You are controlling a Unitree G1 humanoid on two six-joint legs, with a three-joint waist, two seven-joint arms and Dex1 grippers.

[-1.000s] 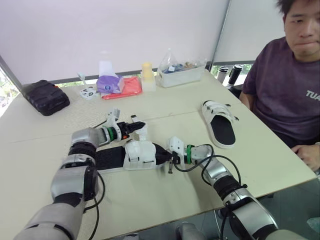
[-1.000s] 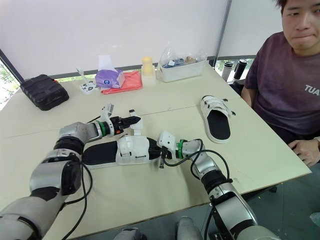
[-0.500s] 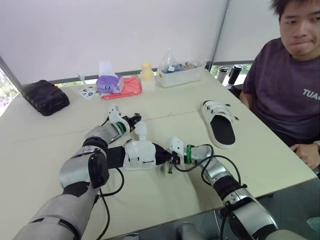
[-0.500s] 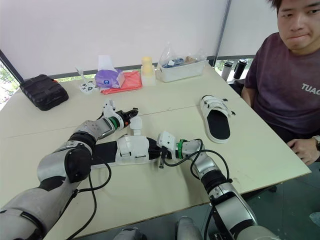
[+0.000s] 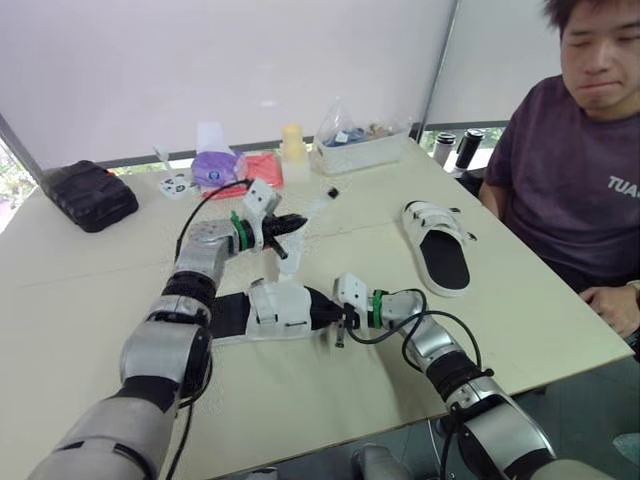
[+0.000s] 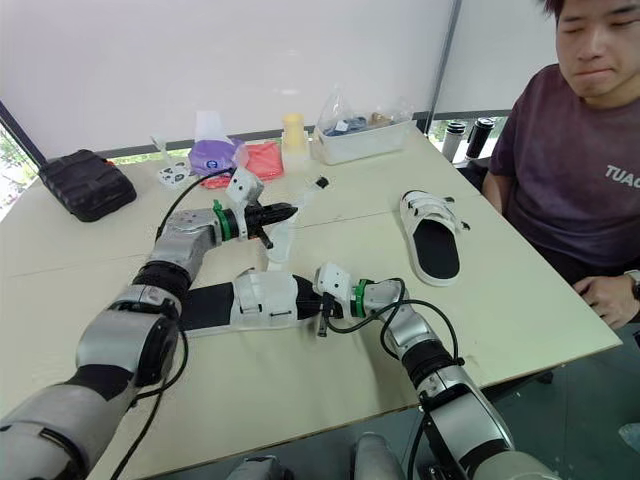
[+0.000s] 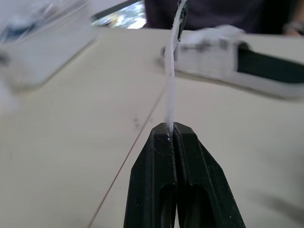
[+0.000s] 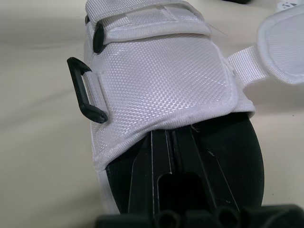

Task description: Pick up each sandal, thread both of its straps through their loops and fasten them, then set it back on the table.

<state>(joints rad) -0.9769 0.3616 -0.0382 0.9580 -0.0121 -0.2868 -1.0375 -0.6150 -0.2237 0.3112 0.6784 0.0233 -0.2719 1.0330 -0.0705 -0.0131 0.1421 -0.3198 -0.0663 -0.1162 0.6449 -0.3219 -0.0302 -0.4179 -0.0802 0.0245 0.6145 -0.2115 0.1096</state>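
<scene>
On the cream table, the near sandal lies flat, with the right gripper pinched on its toe end. Just beyond it, raised, the left gripper clamps the strap. The strap looks light and floppy, so it is probably best gripped near its tip to feed the stiff black loop.

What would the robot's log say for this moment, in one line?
step: strapping near sandal | left gripper: shut on strap, lifted | right gripper: shut, inside toe opening | far sandal: on table
</scene>
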